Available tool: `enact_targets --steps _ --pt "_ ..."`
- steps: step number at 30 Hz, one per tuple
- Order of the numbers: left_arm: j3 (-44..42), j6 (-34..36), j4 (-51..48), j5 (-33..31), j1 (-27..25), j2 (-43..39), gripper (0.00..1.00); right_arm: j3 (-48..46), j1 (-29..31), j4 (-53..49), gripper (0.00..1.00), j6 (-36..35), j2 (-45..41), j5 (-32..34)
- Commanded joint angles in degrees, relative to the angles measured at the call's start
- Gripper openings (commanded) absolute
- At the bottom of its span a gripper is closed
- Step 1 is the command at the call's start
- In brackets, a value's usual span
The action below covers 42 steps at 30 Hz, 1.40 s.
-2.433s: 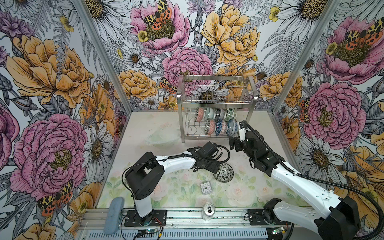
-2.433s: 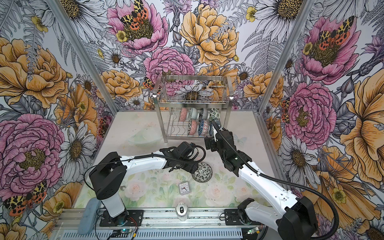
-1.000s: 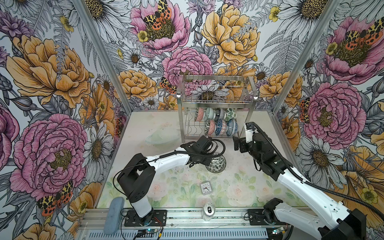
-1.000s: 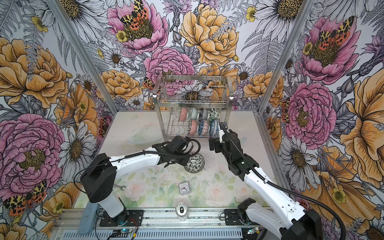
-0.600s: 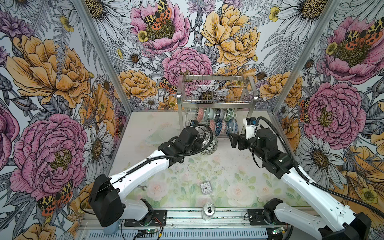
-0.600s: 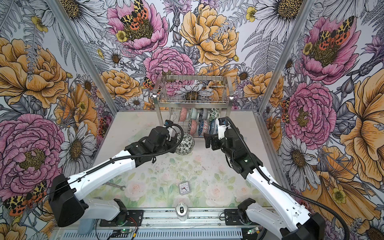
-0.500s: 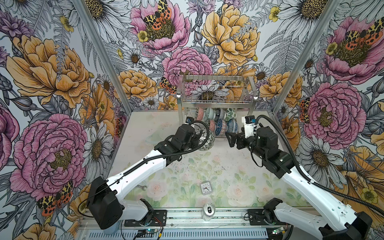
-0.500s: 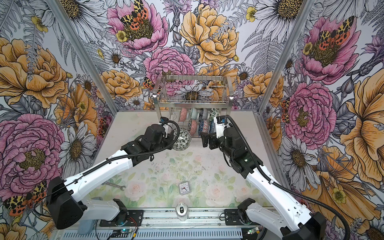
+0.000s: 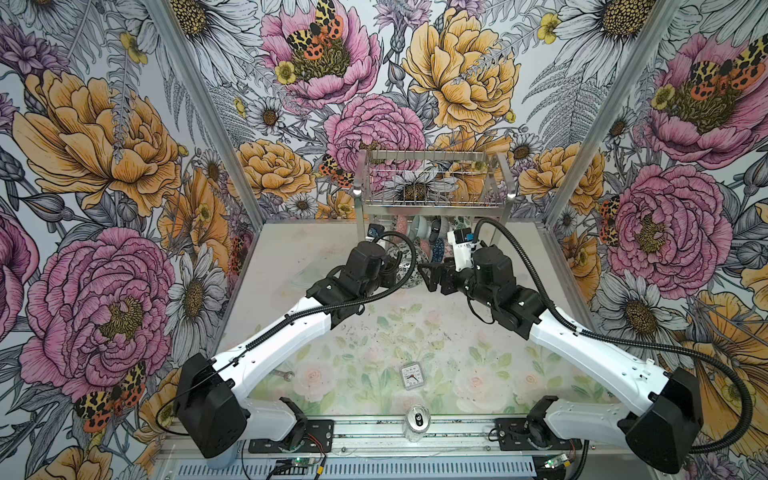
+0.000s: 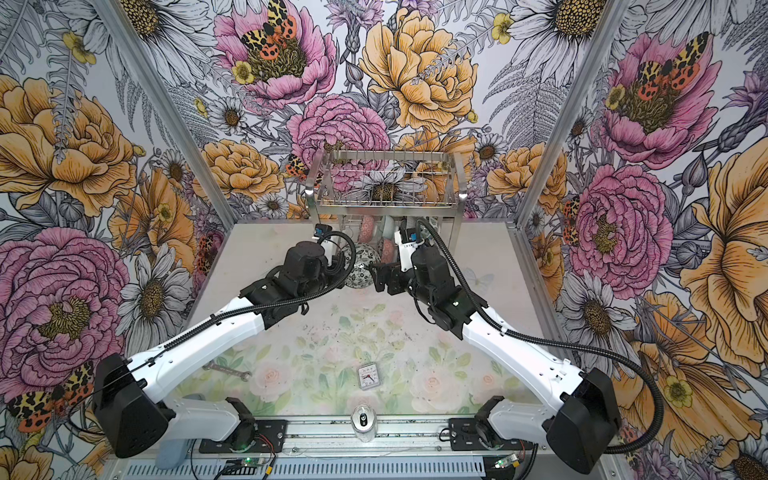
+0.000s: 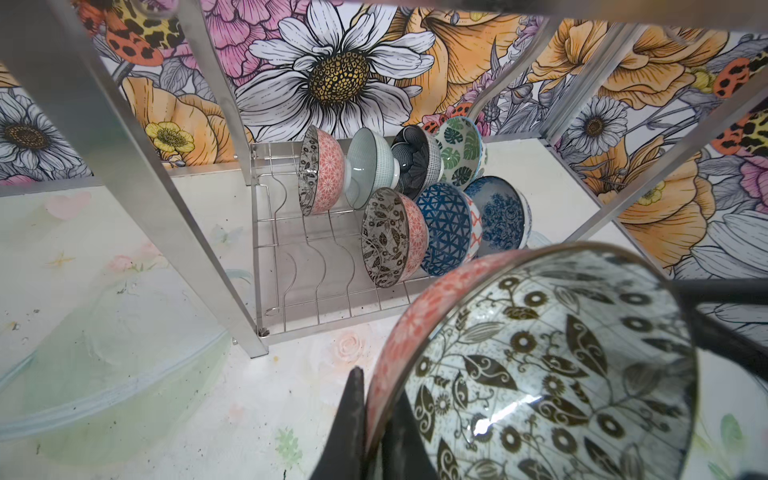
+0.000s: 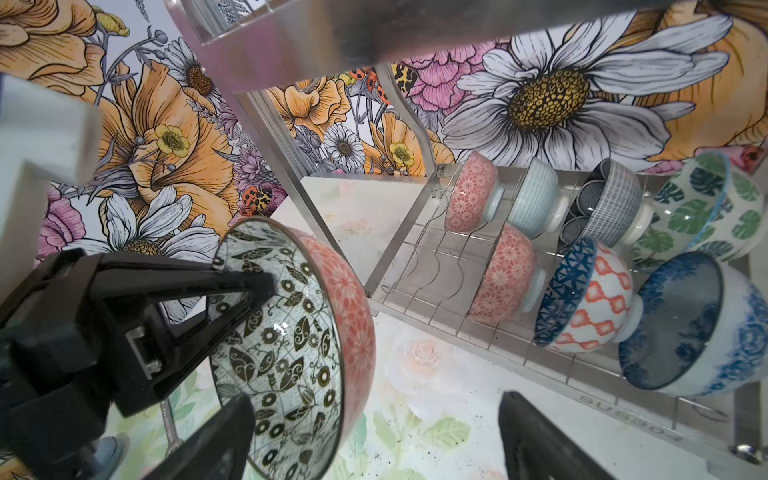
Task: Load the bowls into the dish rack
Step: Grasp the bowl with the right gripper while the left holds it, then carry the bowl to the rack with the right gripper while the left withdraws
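My left gripper point(image 11: 374, 399) is shut on the rim of a bowl point(image 11: 540, 374) with a black-and-white leaf inside and a pink outside. It holds the bowl tilted on edge above the table, just in front of the dish rack point(image 9: 432, 183). In both top views the bowl point(image 9: 409, 270) point(image 10: 360, 266) hangs between the two grippers. My right gripper point(image 12: 374, 411) is open, and the bowl's lower edge point(image 12: 291, 332) sits between its spread fingers. Several bowls stand on edge in two rows on the rack's lower wire tier point(image 11: 291, 266), among them a blue triangle one point(image 11: 444, 228).
A small square clock point(image 9: 410, 376), a can point(image 9: 417, 422) and a wrench point(image 10: 226, 370) lie near the front of the table. The rack's steel leg point(image 11: 166, 208) stands close to the held bowl. The lower tier's left wire slots point(image 12: 419, 266) hold nothing.
The left gripper has lifted the leaf bowl off the table and carried it back toward the rack. The right gripper has swung left to meet it.
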Motion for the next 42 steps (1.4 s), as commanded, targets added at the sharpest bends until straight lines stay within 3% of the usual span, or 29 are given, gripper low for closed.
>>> enact_targets --steps 1,12,21,26,27,29,30,31,32,36,42 --pt "2.65 0.38 5.16 1.0 -0.38 -0.25 0.0 2.55 0.69 3.78 0.85 4.37 1.72 1.38" --pt "2.17 0.54 7.31 2.21 -1.43 -0.1 0.0 2.25 2.68 10.78 0.56 10.71 7.35 2.78" --pt "1.86 0.49 7.55 2.8 -1.92 -0.41 0.0 2.87 3.31 10.3 0.0 11.2 7.99 5.63" --pt "2.14 0.69 5.9 3.78 -1.62 -1.01 0.0 3.61 3.42 8.69 0.0 9.61 7.18 7.44" --pt "2.62 1.08 4.61 4.07 -1.43 -1.18 0.1 3.79 3.4 8.34 0.0 9.15 7.08 7.88" --pt "4.33 2.71 0.02 5.8 -0.7 -1.79 0.61 4.12 3.41 7.69 0.0 7.92 7.09 8.73" --pt "5.47 4.12 -3.05 6.21 -0.35 -2.14 0.8 4.52 3.39 7.25 0.0 7.09 7.22 9.33" --pt "6.44 5.68 -5.71 6.36 0.08 -2.6 0.92 4.8 3.39 6.81 0.0 6.48 7.4 9.83" --pt "7.73 7.52 -9.49 6.13 0.46 -3.12 0.98 5.14 3.4 6.31 0.0 5.59 7.77 10.64" --pt "8.41 13.34 -18.79 4.96 3.97 -6.23 0.99 7.38 3.48 3.78 0.0 2.58 10.21 14.4" --pt "4.45 15.32 -20.11 10.19 14.72 -10.14 0.99 13.84 4.57 -2.08 0.0 -3.41 16.54 23.23"
